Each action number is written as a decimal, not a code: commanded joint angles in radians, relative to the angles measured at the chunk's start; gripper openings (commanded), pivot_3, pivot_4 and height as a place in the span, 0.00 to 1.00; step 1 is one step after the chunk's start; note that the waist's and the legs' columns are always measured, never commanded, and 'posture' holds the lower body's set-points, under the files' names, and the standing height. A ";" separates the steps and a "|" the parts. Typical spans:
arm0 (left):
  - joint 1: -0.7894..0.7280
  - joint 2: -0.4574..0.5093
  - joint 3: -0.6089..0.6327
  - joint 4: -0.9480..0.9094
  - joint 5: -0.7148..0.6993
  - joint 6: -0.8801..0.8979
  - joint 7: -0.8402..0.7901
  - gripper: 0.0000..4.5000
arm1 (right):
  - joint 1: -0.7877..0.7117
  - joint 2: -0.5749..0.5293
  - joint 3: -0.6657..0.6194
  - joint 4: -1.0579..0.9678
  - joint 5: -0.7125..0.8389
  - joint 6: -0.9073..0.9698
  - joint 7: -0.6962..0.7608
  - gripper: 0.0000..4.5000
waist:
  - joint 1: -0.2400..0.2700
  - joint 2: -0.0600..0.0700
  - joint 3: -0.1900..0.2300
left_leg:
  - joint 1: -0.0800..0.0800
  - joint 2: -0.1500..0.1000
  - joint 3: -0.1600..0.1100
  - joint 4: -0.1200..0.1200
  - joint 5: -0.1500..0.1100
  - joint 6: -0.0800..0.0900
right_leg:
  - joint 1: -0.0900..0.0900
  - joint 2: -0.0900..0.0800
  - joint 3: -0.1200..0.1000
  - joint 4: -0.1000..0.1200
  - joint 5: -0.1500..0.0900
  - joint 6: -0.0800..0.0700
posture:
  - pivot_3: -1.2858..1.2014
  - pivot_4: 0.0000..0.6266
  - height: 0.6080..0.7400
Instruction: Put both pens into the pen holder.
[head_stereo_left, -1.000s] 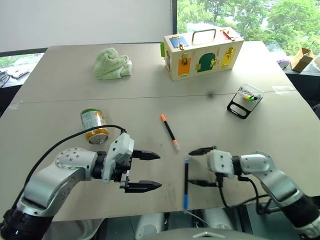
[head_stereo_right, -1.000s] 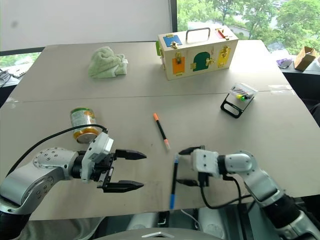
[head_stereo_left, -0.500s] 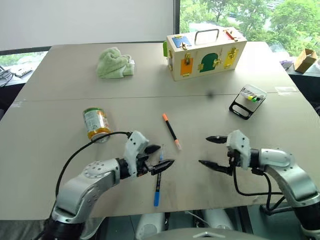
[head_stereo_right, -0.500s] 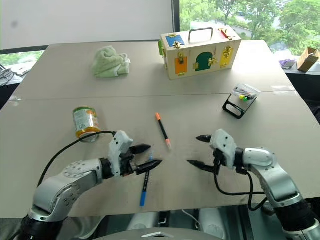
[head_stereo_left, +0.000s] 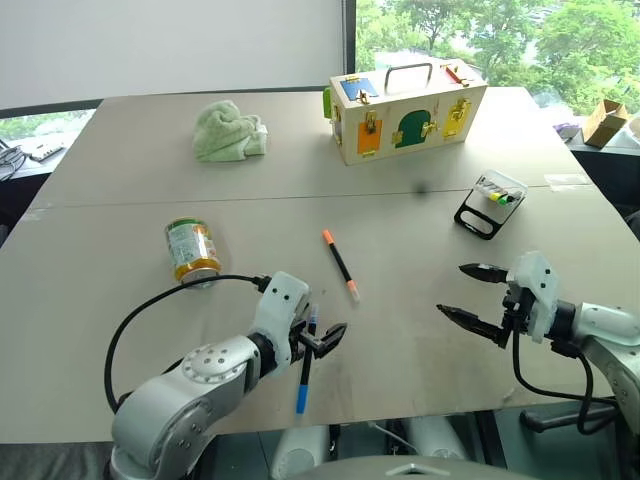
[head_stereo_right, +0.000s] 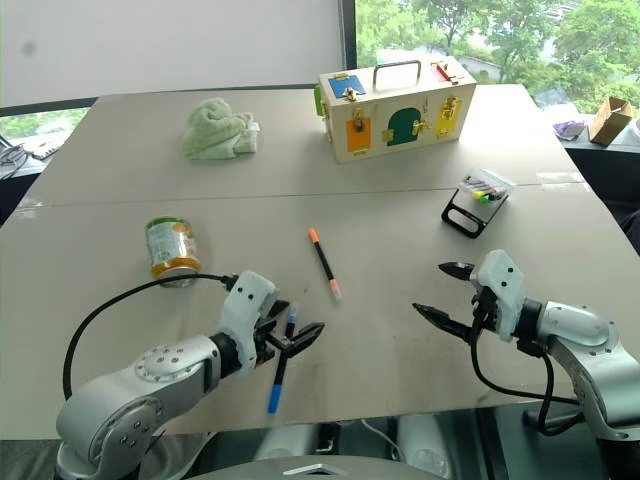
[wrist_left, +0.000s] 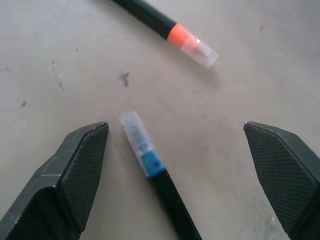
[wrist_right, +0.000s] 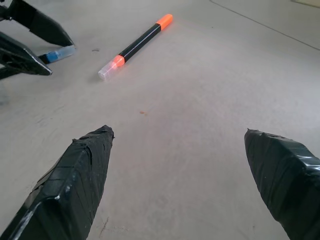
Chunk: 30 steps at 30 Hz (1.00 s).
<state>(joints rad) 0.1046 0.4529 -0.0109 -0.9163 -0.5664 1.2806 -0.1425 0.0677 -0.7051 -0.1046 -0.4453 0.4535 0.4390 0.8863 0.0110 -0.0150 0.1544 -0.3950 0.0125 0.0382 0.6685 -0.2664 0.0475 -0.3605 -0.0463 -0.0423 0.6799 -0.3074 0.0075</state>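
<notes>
Straddling the blue-ended pen (wrist_left: 150, 167) at lower centre with spread jaws, the left gripper (head_stereo_left: 322, 335) is lowering to grasp, while the right gripper (head_stereo_left: 478, 295), also spread, is retreating rightward, so 0 of 2 pens are stowed.

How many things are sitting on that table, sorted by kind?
Pens: 2, blue-ended pen, orange-capped pen
Pen holder: 1
Can: 1
Green cloth: 1
Wooden latch box: 1
Total: 6
</notes>
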 joint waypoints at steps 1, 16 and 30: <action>0.083 -0.024 0.005 -0.044 0.024 0.069 0.054 1.00 | -0.011 -0.005 -0.007 -0.021 0.026 -0.007 0.016 0.99 | 0.000 0.000 0.000 | 0.000 0.000 0.000 0.000 0.000 0.000 | 0.000 0.000 0.000 0.000 0.000 0.000 | 0.52 0.24 1.00; 0.042 -0.052 -0.013 0.046 0.038 0.203 0.051 1.00 | 0.077 -0.063 -0.050 -0.064 0.207 -0.137 0.312 0.99 | 0.002 0.009 -0.009 | 0.002 0.000 0.000 0.000 -0.002 0.004 | 0.001 -0.001 0.000 -0.001 0.000 0.000 | 0.52 0.24 1.00; 0.029 -0.009 -0.046 0.088 0.133 0.245 0.097 0.00 | 0.047 -0.079 -0.050 -0.061 0.181 -0.141 0.273 1.00 | 0.002 0.019 -0.019 | 0.003 0.000 0.001 -0.003 -0.003 0.004 | 0.002 -0.001 0.003 -0.003 -0.001 -0.001 | 0.52 0.24 1.00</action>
<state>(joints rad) 0.0882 0.4407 -0.0374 -0.9362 -0.4588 1.4323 -0.0526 0.1272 -0.7739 -0.1351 -0.4874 0.6259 0.3026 1.1663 0.0130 0.0036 0.1356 -0.3916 0.0123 0.0392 0.6652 -0.2691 0.0516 -0.3585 -0.0468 -0.0397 0.6765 -0.3080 0.0065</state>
